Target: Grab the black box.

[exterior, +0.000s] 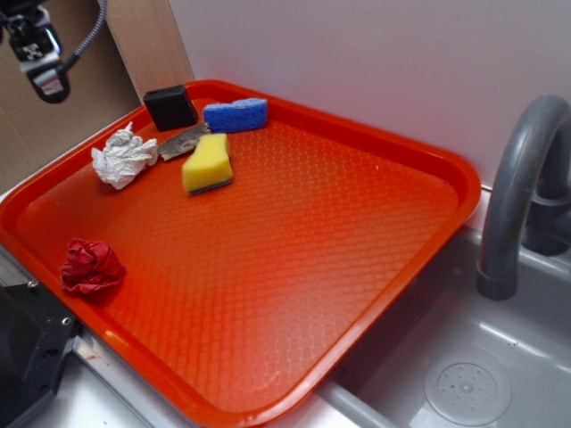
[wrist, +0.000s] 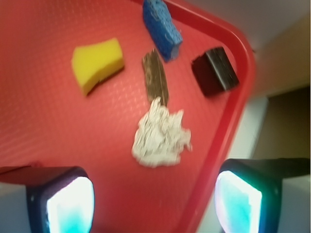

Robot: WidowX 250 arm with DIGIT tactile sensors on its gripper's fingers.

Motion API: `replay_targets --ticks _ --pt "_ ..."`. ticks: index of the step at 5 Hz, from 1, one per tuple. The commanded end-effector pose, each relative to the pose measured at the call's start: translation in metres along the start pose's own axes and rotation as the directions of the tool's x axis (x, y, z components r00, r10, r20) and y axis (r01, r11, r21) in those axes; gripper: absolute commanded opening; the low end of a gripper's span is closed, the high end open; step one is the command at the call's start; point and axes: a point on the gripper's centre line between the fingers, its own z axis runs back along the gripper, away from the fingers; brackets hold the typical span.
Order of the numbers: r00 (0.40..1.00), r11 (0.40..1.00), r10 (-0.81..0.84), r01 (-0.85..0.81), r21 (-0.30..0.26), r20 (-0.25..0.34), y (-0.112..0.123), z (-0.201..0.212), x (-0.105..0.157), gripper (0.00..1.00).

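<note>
The black box (exterior: 170,108) stands in the far left corner of the red tray (exterior: 357,267), next to the blue sponge (exterior: 236,115). In the wrist view the black box (wrist: 215,71) sits at the upper right, close to the tray rim (wrist: 228,116). My gripper (wrist: 154,204) is open and empty, high above the tray's left rim, with the white crumpled paper (wrist: 160,134) just ahead of its fingers. In the exterior view only part of the arm (exterior: 36,49) shows at the top left corner, well above the box; the fingers are in sight there.
A yellow sponge (exterior: 207,164), a brownish flat scrap (exterior: 183,143), white crumpled paper (exterior: 122,158) and a red crumpled cloth (exterior: 90,266) lie on the tray. A grey faucet (exterior: 517,187) and sink (exterior: 464,374) are at the right. A large black device (exterior: 27,348) sits at the bottom left.
</note>
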Motion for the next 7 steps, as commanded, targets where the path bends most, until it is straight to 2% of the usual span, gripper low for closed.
replay_targets --ticks 1,2,3,4,5,7 --pt "0.996 0.997 -0.078 0.077 0.019 0.049 0.031 -0.024 0.059 1.0" --pt "0.987 0.988 -0.154 0.153 0.039 0.049 0.023 -0.03 0.086 1.0" --pt "0.975 0.975 -0.215 0.211 0.072 0.05 0.013 -0.03 0.103 1.0" --pt "0.969 0.967 -0.245 0.242 0.078 0.035 0.009 -0.033 0.103 1.0" --pt "0.953 0.949 -0.304 0.301 0.097 0.016 0.016 -0.038 0.094 1.0" --pt "0.92 0.919 -0.393 0.393 0.04 -0.009 0.029 -0.055 0.088 1.0"
